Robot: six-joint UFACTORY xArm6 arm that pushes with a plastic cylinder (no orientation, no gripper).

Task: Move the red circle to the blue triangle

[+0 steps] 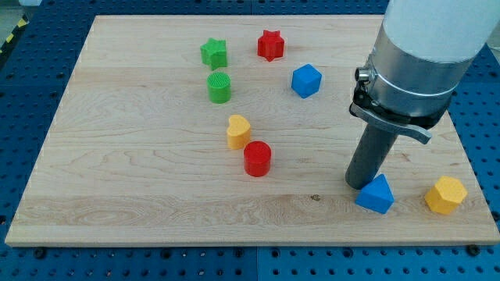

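You have no jaws here, just my tip [361, 184], touching the blue triangle [376, 194] at its left edge. Your red circle [257, 158] sits well left of that triangle, just below-right of the yellow heart [238, 131].

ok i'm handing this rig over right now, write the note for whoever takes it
My tip: down on the board, right beside the blue triangle, at its left edge in the view; whether it touches cannot be told.
Red circle: mid-board, well to the view's left of the triangle, just below and right of the yellow heart.
Blue triangle: near the view's bottom right, with a yellow block further right.
Done: nothing visible; the circle is apart from the triangle.
Left: bring the tip round to the circle's left side and push it toward the view's right until it reaches the triangle, probably without nudging the triangle first.
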